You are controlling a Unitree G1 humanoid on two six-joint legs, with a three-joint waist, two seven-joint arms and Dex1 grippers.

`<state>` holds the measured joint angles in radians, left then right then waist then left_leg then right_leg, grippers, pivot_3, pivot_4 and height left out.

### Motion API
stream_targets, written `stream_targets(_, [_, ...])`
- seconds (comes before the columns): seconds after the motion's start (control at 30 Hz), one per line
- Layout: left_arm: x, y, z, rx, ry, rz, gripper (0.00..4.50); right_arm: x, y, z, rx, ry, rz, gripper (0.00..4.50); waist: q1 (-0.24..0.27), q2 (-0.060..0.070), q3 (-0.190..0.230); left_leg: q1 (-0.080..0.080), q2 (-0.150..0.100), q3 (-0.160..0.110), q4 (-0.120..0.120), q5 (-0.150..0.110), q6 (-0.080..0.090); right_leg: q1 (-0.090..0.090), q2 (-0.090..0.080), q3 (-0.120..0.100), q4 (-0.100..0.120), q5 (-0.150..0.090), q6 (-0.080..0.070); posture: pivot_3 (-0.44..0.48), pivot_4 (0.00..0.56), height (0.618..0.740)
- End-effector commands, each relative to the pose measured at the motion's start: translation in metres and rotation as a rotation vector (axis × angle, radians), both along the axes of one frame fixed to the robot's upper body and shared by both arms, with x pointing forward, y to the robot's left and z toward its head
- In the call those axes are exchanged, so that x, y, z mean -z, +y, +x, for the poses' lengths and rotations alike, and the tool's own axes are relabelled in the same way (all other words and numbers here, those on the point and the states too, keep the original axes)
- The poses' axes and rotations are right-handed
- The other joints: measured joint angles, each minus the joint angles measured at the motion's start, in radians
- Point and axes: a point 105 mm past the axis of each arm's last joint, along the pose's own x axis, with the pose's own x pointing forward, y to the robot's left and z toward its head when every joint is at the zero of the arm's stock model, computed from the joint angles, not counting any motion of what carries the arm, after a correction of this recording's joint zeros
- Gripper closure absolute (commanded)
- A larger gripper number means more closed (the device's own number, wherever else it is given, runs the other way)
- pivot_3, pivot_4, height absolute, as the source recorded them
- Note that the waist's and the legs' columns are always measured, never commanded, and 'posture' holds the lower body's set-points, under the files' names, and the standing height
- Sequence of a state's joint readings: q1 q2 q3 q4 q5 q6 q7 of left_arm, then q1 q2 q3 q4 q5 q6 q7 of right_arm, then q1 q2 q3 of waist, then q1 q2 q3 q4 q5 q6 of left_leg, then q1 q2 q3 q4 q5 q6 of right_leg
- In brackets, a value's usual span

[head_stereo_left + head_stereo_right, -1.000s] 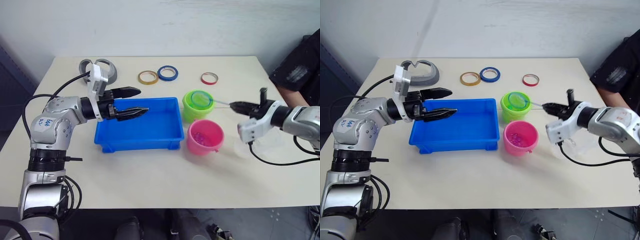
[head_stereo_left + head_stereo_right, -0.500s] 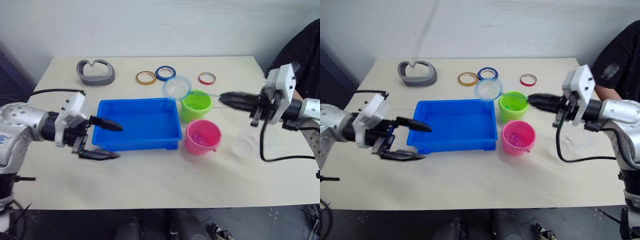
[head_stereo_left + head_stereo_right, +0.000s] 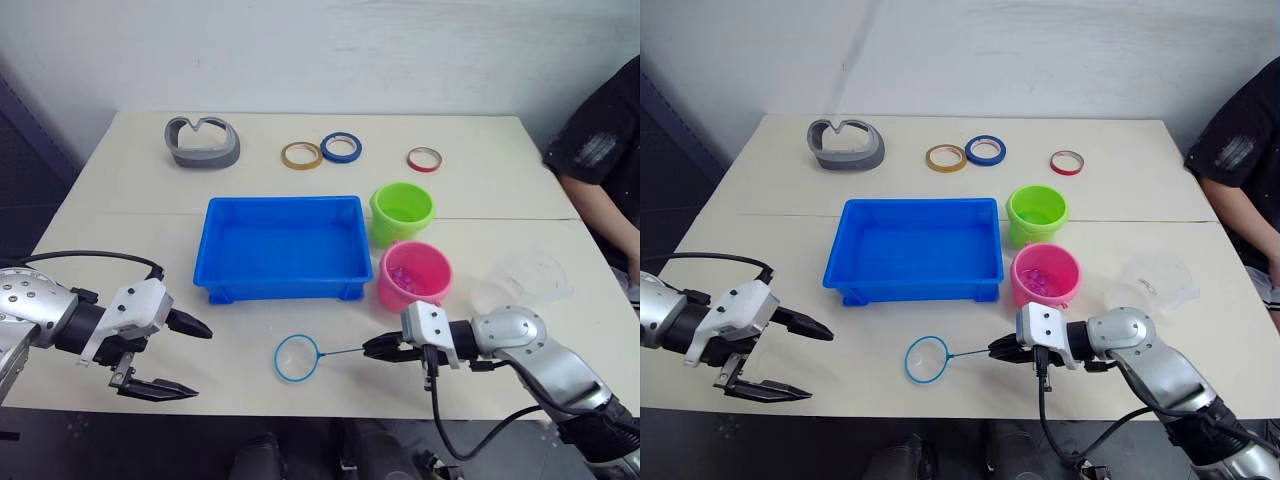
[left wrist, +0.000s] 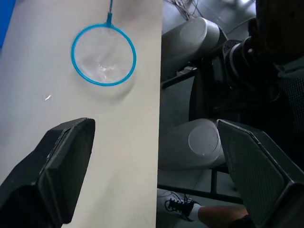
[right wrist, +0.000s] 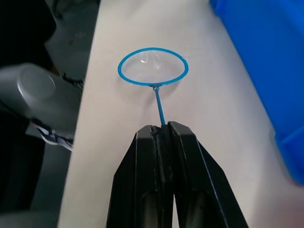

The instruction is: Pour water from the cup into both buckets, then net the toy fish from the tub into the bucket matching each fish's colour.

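Near the table's front edge, the right gripper [image 3: 372, 347], clamped on the net [image 3: 297, 358], had lowered; left gripper [image 3: 182, 358] gaped, withdrawn.

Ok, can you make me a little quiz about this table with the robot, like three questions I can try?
1. True or false: the thin blue ring net on its wire handle lies inside the shallow rectangular blue plastic tub.
2. Which gripper is shut on the net's handle? A. the left gripper B. the right gripper
3. Fill in: the clear plastic cup lies on the table beside the bright ____ round bucket.

Key:
1. False; its hoop rests on the table in front of the tub.
2. B; the left one is open and holds nothing.
3. Pink; the lime green round bucket stands behind it.
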<state>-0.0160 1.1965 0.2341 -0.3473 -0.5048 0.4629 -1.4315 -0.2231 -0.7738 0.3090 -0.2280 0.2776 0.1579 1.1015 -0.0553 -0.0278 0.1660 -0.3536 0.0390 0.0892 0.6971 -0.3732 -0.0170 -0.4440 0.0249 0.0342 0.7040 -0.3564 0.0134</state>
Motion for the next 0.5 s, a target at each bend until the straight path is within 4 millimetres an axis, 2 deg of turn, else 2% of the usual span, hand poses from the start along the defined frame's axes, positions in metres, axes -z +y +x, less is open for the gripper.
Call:
stream_targets(0.03, [-0.011,-0.003,0.002,-0.001,-0.057,-0.023,0.01,0.009,-0.002,0.003,0.003,-0.054,-0.035,4.09,-0.001,0.000,0.000,0.000,0.000,0.000,0.000,0.000,0.000,0.000,0.000,0.000,0.000,0.000,0.000,0.000,0.150,0.740])
stream_targets(0.13, [-0.015,-0.003,0.005,-0.022,-0.061,-0.058,0.00,0.011,-0.005,0.002,0.005,-0.057,-0.047,3.04,-0.003,0.000,0.000,0.000,0.000,0.000,-0.001,0.000,0.000,0.000,0.000,0.000,0.000,0.000,0.000,0.000,0.150,0.740])
stream_targets(0.17, [-0.016,-0.002,0.008,-0.030,-0.066,-0.067,0.00,0.010,-0.007,0.003,0.013,-0.071,-0.051,2.43,-0.002,0.000,0.000,0.000,0.000,0.000,-0.001,0.000,0.000,0.000,0.000,0.000,0.000,0.000,0.000,0.000,0.150,0.740])
stream_targets(0.2, [-0.018,-0.002,0.010,-0.039,-0.070,-0.080,0.00,0.008,-0.009,0.003,0.024,-0.086,-0.053,2.02,-0.002,0.000,0.000,0.000,0.000,0.000,-0.001,0.000,0.000,0.000,0.000,0.000,0.000,0.000,0.000,0.000,0.150,0.740])
stream_targets(0.27, [-0.023,-0.001,0.016,-0.057,-0.073,-0.112,0.00,-0.003,-0.018,0.001,0.046,-0.114,-0.056,1.09,0.000,0.000,0.000,0.000,0.000,0.000,0.000,0.000,0.000,0.000,0.000,0.000,0.001,0.000,0.000,0.000,0.150,0.740])
stream_targets(0.33, [-0.028,0.000,0.021,-0.078,-0.074,-0.146,0.00,-0.023,-0.030,-0.003,0.090,-0.121,-0.032,0.14,0.002,0.001,0.000,0.000,0.000,0.000,-0.001,0.000,0.000,0.000,0.000,0.000,0.000,0.000,0.000,0.000,0.150,0.740])
stream_targets(0.43, [-0.037,0.004,0.027,-0.109,-0.073,-0.190,0.00,-0.062,-0.054,-0.010,0.192,-0.104,0.032,0.06,0.004,0.001,0.000,0.000,0.000,0.000,0.000,0.000,0.000,0.000,0.000,0.000,0.000,0.000,0.000,0.000,0.150,0.740])
stream_targets(0.5, [-0.046,0.007,0.033,-0.145,-0.081,-0.236,0.00,-0.089,-0.077,-0.013,0.284,-0.089,0.070,0.06,0.004,0.000,0.000,0.000,0.000,0.000,0.000,0.000,0.000,0.000,0.000,0.000,0.000,0.000,0.000,0.000,0.150,0.740])
